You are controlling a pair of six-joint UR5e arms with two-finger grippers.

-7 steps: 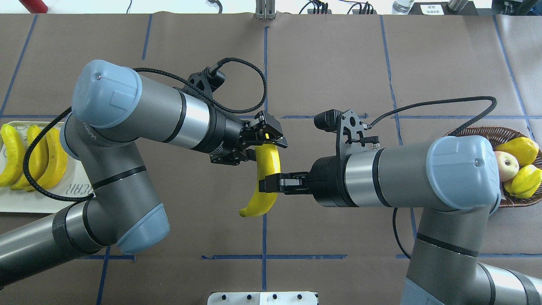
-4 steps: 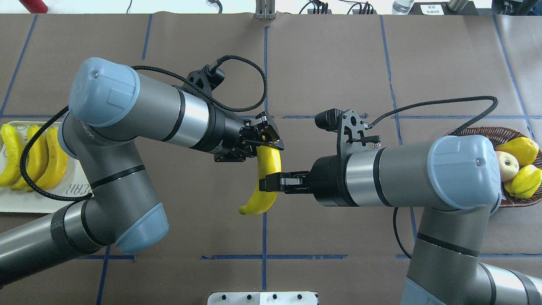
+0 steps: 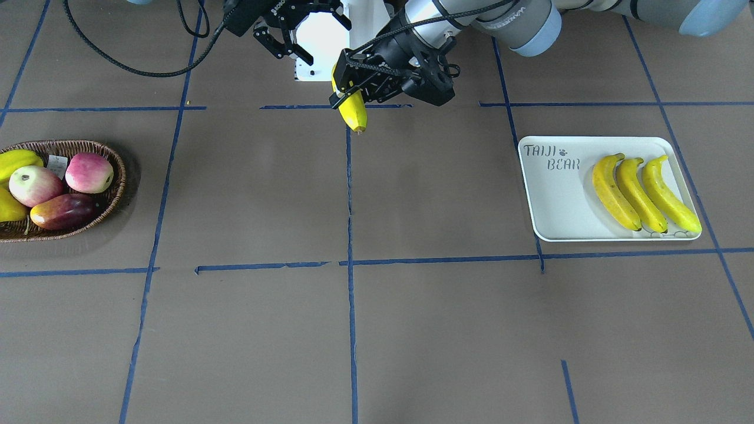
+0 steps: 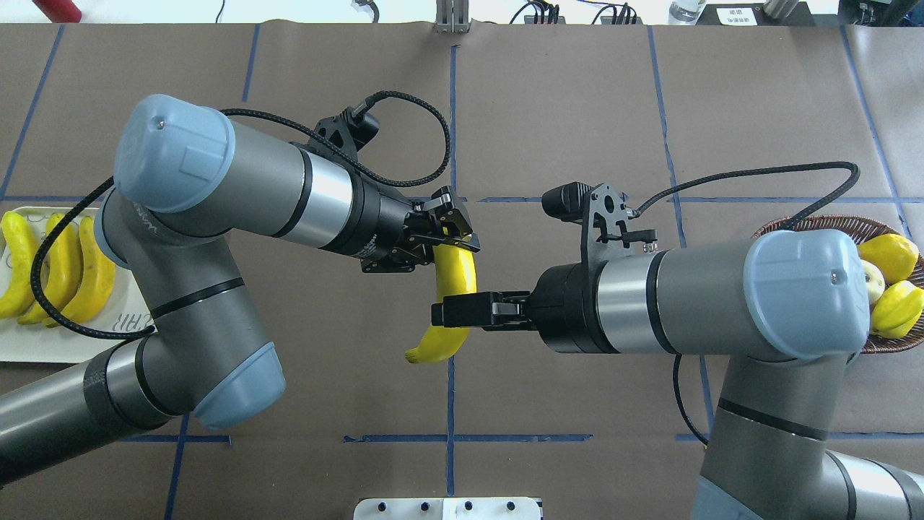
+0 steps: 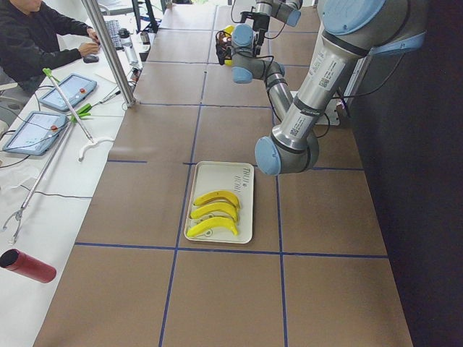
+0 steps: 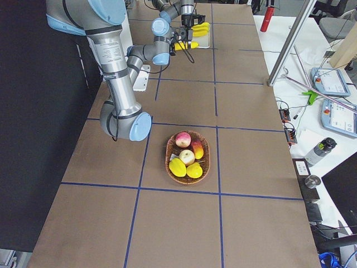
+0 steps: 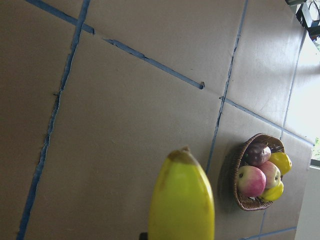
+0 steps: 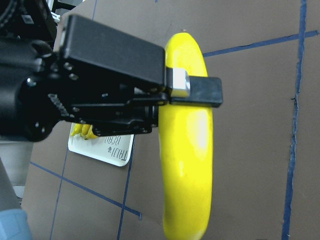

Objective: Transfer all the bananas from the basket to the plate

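Observation:
A yellow banana (image 4: 458, 276) hangs above the table's middle, with my left gripper (image 4: 451, 235) shut on its upper end. My right gripper (image 4: 444, 314) is open at the banana's middle, its upper finger crossing over the fruit in the overhead view. The right wrist view shows the banana (image 8: 187, 145) clamped only by the left gripper's fingers (image 8: 205, 91). Three more bananas (image 3: 633, 191) lie side by side on the plate (image 3: 554, 200) at the table's left end. The basket (image 3: 118, 176) sits at the right end.
The basket holds pink-red apples (image 3: 88, 172), a dark red fruit (image 3: 62, 212) and plump yellow fruits (image 4: 889, 256). Blue tape lines cross the brown table cover. A person (image 5: 36, 36) sits with tablets on a side table beyond the far edge.
The left gripper's fingers have closed tighter on the banana's upper end. The right gripper's finger now reaches further left across the banana, and the right arm's elbow has shifted right.

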